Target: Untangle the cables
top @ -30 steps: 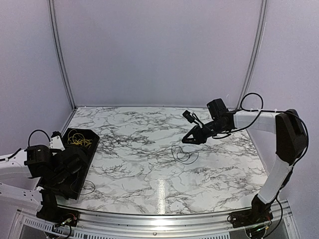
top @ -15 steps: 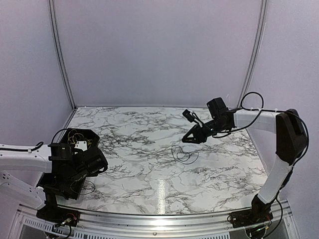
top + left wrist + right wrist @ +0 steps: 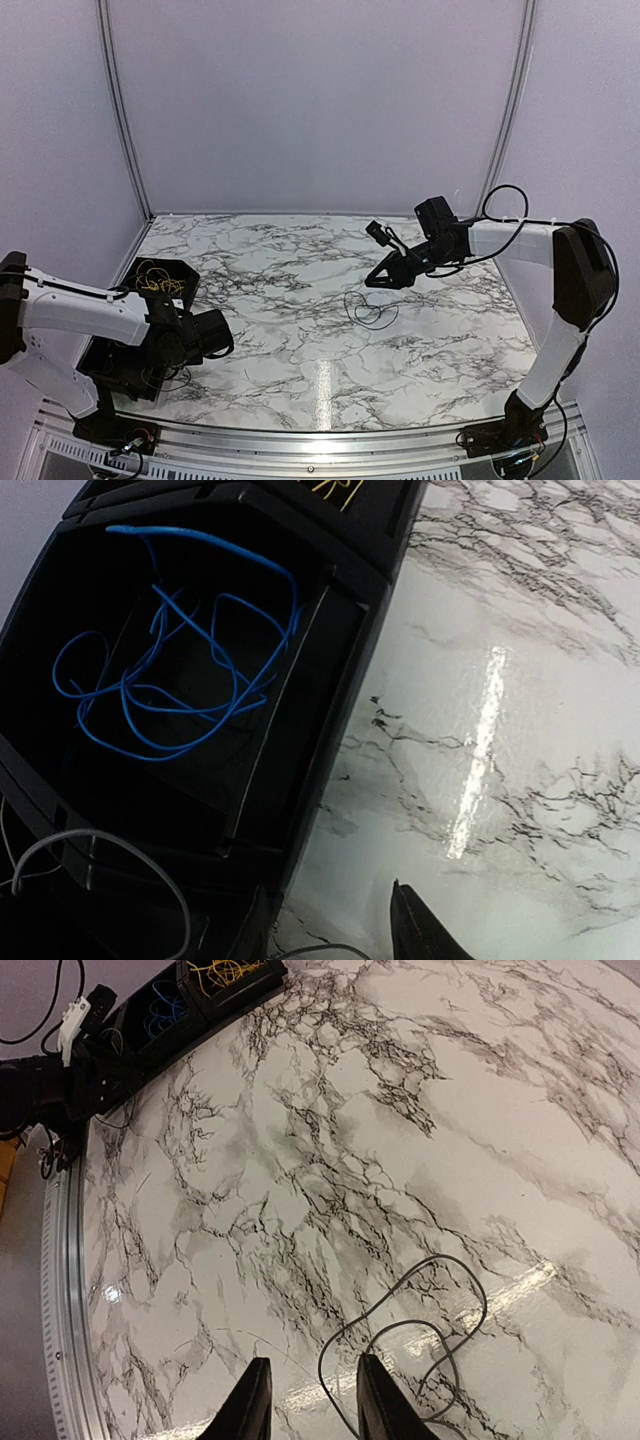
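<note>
Blue cable (image 3: 170,680) and yellow cable (image 3: 158,280) lie in the tray (image 3: 340,610) beside our left gripper (image 3: 208,335), which is half-open; our right gripper (image 3: 313,1370) hangs half-open and empty over the black cable (image 3: 415,1324) on the table (image 3: 500,1110), so next we should lower and pinch it.

Right tool (image 3: 315,1362) raised, jaws parted; left tool (image 3: 218,335) low, arm bent.
</note>
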You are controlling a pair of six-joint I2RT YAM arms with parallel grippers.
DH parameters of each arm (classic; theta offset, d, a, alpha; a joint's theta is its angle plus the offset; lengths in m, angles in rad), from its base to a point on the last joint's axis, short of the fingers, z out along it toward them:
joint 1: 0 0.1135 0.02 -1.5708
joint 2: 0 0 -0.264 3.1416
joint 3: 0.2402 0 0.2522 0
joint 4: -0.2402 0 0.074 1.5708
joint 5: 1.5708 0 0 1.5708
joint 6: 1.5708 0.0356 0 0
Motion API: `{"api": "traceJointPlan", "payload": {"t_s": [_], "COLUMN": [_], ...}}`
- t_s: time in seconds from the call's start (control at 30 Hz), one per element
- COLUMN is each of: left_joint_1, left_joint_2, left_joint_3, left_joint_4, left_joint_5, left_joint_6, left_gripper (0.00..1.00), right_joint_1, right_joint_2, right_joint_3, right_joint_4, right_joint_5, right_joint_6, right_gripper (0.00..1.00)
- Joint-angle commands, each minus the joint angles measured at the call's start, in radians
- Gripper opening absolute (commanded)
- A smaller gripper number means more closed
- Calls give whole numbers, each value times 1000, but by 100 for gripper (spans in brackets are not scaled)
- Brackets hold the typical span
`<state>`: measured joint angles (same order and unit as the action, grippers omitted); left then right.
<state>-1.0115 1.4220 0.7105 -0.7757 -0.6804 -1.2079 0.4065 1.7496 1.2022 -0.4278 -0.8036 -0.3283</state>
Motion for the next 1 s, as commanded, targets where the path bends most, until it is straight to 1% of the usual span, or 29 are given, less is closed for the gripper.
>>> {"api": "traceJointPlan", "payload": {"t_s": [0.0, 0.07, 0.23, 0.4, 0.5, 0.7, 0.73, 0.77, 0.83, 0.87, 0.97], "left_joint_1": [17, 17, 19, 17, 14, 5, 4, 3, 1, 1, -3], "left_joint_2": [58, 83, 118, 111, 106, 108, 108, 109, 108, 108, 116], "left_joint_3": [25, 32, 51, 68, 79, 94, 94, 96, 100, 103, 121], "left_joint_4": [-42, -53, -68, -79, -97, -160, -169, -178, -199, -208, -235], "left_joint_5": [4, 3, 26, 57, 62, 59, 57, 54, 41, 34, 14], "left_joint_6": [8, 14, 30, 56, 66, 73, 72, 68, 60, 55, 46], "left_gripper": [44, 43, 38, 28, 20, 11, 11, 14, 29, 33, 35], "right_joint_1": [6, 6, 6, 6, 6, 6, 6, 5, 8, 8, 9], "right_joint_2": [6, 8, 10, 14, 17, 17, 17, 17, 19, 19, 21], "right_joint_3": [42, 43, 45, 46, 47, 49, 49, 49, 50, 51, 51], "right_joint_4": [-17, -18, -21, -23, -26, -29, -29, -29, -30, -31, -32], "right_joint_5": [-15, -15, -14, -14, -15, -14, -15, -16, -15, -16, -14], "right_joint_6": [-17, -17, -20, -21, -23, -25, -25, -24, -26, -26, -28], "right_gripper": [30, 30, 30, 30, 30, 30, 30, 30, 30, 30, 30]}}
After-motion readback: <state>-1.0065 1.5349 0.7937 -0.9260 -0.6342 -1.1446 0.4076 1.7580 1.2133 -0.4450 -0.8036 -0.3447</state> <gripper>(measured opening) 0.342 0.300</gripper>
